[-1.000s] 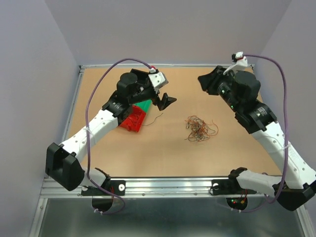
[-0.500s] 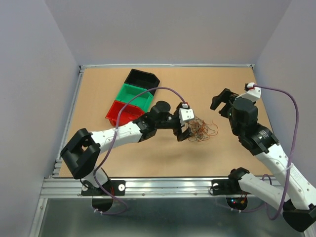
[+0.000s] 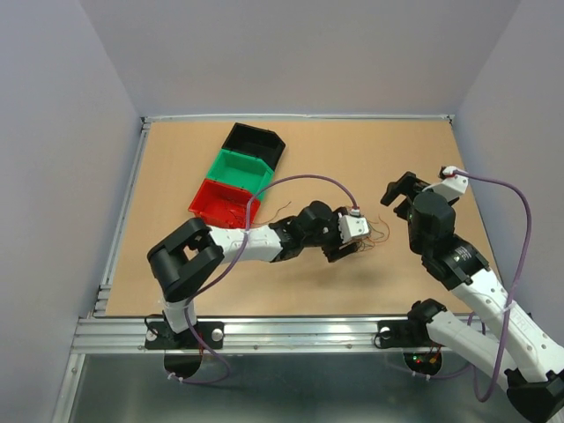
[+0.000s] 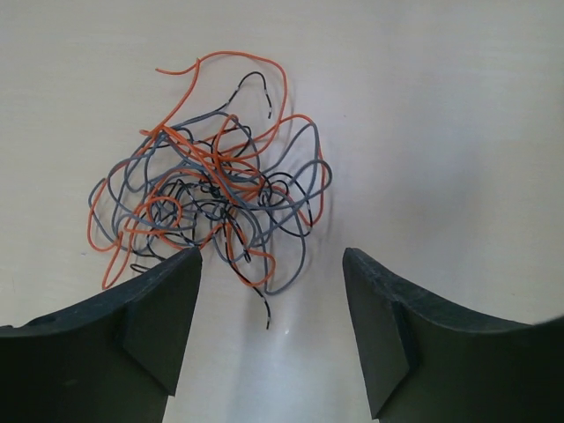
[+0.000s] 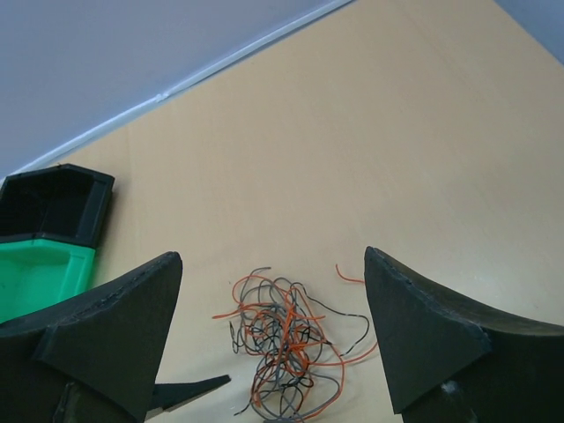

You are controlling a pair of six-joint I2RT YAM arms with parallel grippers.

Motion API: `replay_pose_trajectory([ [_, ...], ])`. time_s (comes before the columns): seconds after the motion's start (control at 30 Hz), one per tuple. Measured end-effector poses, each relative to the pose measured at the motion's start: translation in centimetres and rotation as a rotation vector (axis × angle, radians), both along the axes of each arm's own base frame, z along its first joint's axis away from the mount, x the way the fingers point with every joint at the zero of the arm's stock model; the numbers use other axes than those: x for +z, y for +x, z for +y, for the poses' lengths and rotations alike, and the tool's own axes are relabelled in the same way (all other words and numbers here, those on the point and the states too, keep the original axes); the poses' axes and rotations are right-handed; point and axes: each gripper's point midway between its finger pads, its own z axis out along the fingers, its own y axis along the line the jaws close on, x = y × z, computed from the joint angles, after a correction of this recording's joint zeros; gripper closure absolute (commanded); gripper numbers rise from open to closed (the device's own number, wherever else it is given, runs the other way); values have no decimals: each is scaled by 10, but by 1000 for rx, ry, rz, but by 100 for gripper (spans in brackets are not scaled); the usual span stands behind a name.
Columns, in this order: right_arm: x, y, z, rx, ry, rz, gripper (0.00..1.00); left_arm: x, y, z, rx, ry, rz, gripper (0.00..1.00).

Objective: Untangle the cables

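Left gripper (image 4: 269, 264) is still above the cables (image 4: 211, 194), coming down to them, jaws parted wide, nothing pinched. The bunch lies just ahead of its fingertips, with a stray strand or two reaching into the gap. The cables sit flat on the table (image 3: 176, 176), well to the right of the red bin (image 3: 201, 210). Right gripper (image 5: 269, 260), farther right of the bin, hangs wide open and empty.

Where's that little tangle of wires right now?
The tangle of wires lies right of centre in the top view, just ahead of the left arm's jaws and well right of the red bin.
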Motion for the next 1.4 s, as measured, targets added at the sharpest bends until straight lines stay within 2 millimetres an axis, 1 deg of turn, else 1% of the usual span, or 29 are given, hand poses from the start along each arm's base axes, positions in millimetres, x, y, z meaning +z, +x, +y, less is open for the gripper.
replay_pose_trajectory([
  [0.07, 2, 1, 1, 7, 6, -10, 11, -3, 8, -8, 8, 7, -16, 28],
  [0.1, 4, 1, 2, 10, 9, -16, 11, -3, 10, -11, 8, 7, -24, 31],
  [0.17, 5, 2, 4, 15, 14, -22, 11, -7, 14, -16, 13, 17, -37, 33],
  [0.2, 6, 2, 4, 19, 16, -24, 11, -10, 16, -18, 16, 25, -45, 38],
  [0.27, 8, 3, 6, 29, 23, -33, 11, -18, 17, -22, 20, 43, -56, 44],
  [0.3, 9, 2, 7, 33, 26, -39, 11, -22, 18, -24, 23, 53, -61, 53],
  [0.37, 11, 1, 6, 37, 32, -50, 11, -29, 18, -30, 21, 69, -70, 61],
  [0.4, 12, 0, 6, 41, 36, -55, 11, -32, 18, -32, 20, 75, -71, 72],
  [0.43, 13, -2, 6, 44, 39, -60, 11, -36, 17, -32, 19, 84, -70, 79],
  [0.47, 14, -3, 6, 47, 41, -65, 12, -39, 15, -32, 13, 94, -71, 100],
  [0.67, 20, -9, 3, 49, 58, -95, 12, -43, 6, -31, -25, 106, -56, 100],
  [0.77, 17, -9, 3, 50, 57, -93, 13, -36, 3, -24, -31, 100, -51, 100],
  [0.87, 14, -8, 7, 69, 56, -87, 14, -8, 2, -16, -39, 55, -40, 100],
  [0.9, 13, -7, 11, 93, 54, -82, 14, 6, 5, -13, -36, 27, -35, 100],
  [0.93, 13, -6, 13, 103, 53, -81, 14, 24, 12, -8, -23, -9, -39, 100],
  [0.97, 13, -4, 21, 146, 50, -86, 14, 35, 16, -4, -22, -33, -32, 100],
  [1.0, 11, -3, 27, 179, 43, -83, 14, 52, 22, 3, -16, -66, -25, 100],
  [1.07, 4, -1, 51, 312, 30, -83, 14, 82, 31, 21, -4, -119, -5, 100],
  [1.1, 0, 0, 57, 342, 26, -79, 14, 95, 37, 29, 7, -141, -3, 100],
  [1.13, -5, 1, 70, 409, 20, -76, 13, 109, 42, 37, 18, -165, -1, 100],
  [1.2, -12, 2, 88, 506, 9, -73, 12, 131, 43, 47, 26, -196, -4, 100],
  [1.23, -16, 1, 102, 579, 17, -80, 12, 141, 40, 51, 27, -205, -3, 100],
  [1.27, -20, 0, 112, 631, 22, -93, 12, 152, 37, 52, 24, -215, -4, 100],
  [1.37, -34, -6, 127, 730, 27, -109, 13, 184, 33, 50, 8, -250, -17, 100],
  [1.4, -37, -8, 135, 774, 31, -118, 13, 199, 32, 49, 2, -269, -22, 100],
])
